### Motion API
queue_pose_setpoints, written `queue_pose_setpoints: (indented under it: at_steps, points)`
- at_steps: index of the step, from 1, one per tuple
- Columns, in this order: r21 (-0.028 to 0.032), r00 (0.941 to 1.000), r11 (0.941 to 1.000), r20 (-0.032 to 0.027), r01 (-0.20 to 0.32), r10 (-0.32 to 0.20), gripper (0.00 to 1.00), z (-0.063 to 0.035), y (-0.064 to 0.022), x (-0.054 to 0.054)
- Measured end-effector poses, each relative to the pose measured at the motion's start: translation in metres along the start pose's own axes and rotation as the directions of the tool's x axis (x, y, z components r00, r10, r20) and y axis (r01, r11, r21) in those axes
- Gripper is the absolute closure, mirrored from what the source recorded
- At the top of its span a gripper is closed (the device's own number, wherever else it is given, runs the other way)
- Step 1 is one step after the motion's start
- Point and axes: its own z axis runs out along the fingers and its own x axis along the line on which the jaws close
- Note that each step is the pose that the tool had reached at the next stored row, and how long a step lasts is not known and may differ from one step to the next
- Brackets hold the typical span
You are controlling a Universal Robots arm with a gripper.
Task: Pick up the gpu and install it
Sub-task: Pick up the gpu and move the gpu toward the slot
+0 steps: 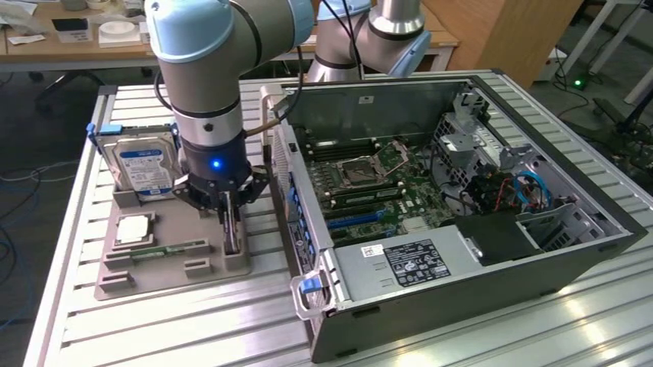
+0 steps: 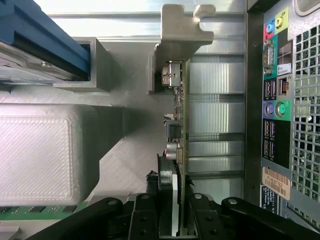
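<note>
The gpu [image 1: 234, 243] stands on edge in a slot of the grey parts tray [image 1: 173, 269], next to the open computer case [image 1: 571, 264]. In the wrist view the gpu [image 2: 182, 110] is edge-on: a thin green board with a silver bracket at its far end and a black cooler on one side. My gripper [image 1: 231, 226] has come straight down over the card's middle. In the wrist view the gripper [image 2: 173, 212] straddles the card near the cooler. The card is upright and still seated in the tray.
The tray also holds a silver hard drive [image 1: 143, 167], a square processor [image 1: 134, 228] and a narrow memory stick [image 1: 164, 250]. The case's motherboard [image 1: 378, 191] lies exposed, with blue slots near its power supply [image 1: 408, 260]. The case's port panel [image 2: 277, 105] is close beside the card.
</note>
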Motion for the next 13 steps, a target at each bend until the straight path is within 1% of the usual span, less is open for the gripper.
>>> queue_pose_setpoints:
  at_steps: [13]
  points:
    - [0.0, 1.0, 1.0, -0.0001, 0.0, 0.0, 0.72, 0.0, 0.0, 0.0]
